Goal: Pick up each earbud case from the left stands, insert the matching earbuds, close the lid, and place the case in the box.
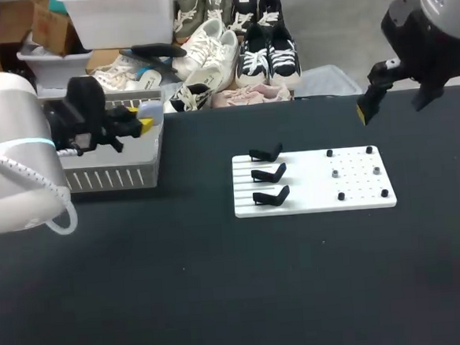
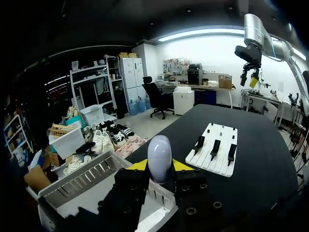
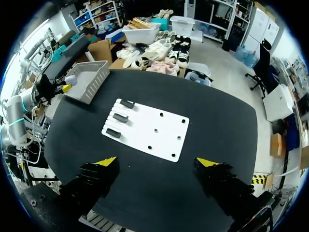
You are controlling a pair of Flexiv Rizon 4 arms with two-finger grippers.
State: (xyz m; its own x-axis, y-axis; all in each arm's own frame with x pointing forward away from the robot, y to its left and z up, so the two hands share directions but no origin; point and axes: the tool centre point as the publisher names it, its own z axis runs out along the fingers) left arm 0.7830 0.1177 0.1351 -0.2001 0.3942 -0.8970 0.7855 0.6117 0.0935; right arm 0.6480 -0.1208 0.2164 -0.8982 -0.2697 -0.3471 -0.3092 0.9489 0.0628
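Though unclear from above, right claw gapes in wrist view

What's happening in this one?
The left gripper is shut on an earbud case that looks closed, holding it above the rim of the box at the table's left rear. The three stands on the white board are all empty. The right gripper is open and holds nothing, raised over the table's right side.
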